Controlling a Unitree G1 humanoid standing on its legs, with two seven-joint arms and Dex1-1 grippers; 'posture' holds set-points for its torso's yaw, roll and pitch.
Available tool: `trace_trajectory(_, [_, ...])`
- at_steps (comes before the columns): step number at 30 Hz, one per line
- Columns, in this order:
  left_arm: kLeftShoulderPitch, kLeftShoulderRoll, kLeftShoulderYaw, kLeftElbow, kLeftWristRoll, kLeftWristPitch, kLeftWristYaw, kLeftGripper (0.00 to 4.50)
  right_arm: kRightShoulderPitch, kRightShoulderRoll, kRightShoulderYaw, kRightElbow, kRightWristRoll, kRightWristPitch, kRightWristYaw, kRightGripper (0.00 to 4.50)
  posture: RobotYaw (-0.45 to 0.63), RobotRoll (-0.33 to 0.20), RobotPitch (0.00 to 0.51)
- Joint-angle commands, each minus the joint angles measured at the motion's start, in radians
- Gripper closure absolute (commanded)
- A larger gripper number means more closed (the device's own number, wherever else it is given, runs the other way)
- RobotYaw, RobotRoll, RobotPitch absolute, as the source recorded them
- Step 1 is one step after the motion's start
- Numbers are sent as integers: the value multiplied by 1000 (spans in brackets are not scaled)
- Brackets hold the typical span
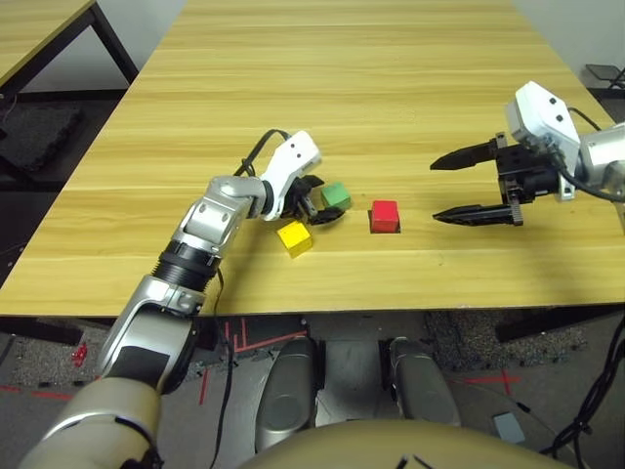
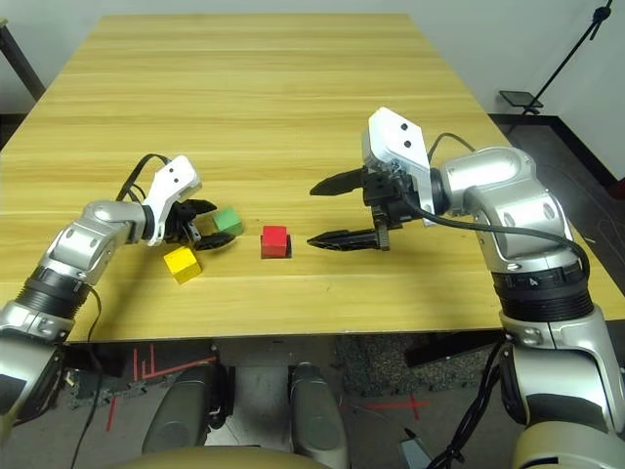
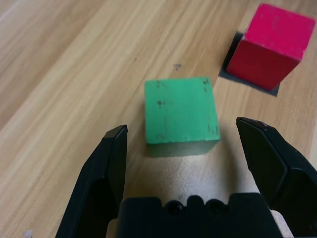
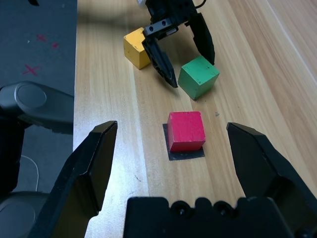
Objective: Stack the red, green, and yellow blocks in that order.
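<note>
Near the front edge of the table (image 1: 391, 88), I have the red block (image 1: 385, 216) sitting on its black square patch (image 4: 184, 149), which I read as the base spot for the stack, so it stays put. Next up is the green block (image 1: 336, 195), lying just to the left of the red one and a little farther from me. My left pincer (image 1: 318, 201) is low at the table with its fingers (image 3: 109, 163) apart, one to each side of the green block; in the left wrist view there is a clear gap on both sides, so nothing is gripped yet. I judge this to be the approach to the green pick: I would want to push a bit farther forward before closing, since the block sits near the fingertips. Closer to me than the green one, beside the left pincer, rests the yellow block (image 1: 294, 238), waiting for last. My right pincer (image 1: 477, 185) hangs spread wide to the right of the red block, apart from it, out of the left arm's way.
</note>
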Motion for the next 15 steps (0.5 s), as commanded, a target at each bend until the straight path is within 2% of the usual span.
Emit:
trace_trajectory(1, [0, -35, 5, 35, 10, -35, -12, 427, 13, -10, -15, -6, 17, 2, -16, 0, 50, -73, 61])
trace_trajectory(5, [-26, -60, 22, 38, 8, -46, -19, 1565, 17, -7, -13, 11, 14, -11, -23, 0, 61, -68, 66])
trace_trajectory(7, [-45, -64, 33, 24, -1, -34, -29, 2327, 21, -6, -14, 22, 12, -21, -24, 0, 67, -68, 69])
trace_trajectory(8, [-53, -64, 37, 17, -3, -24, -33, 2453, 22, -6, -13, 25, 12, -24, -24, 0, 68, -68, 70])
trace_trajectory(15, [-156, -37, 32, -61, -20, 17, -137, 2448, 42, -16, -18, 46, 11, -45, -22, 0, 68, -63, 73])
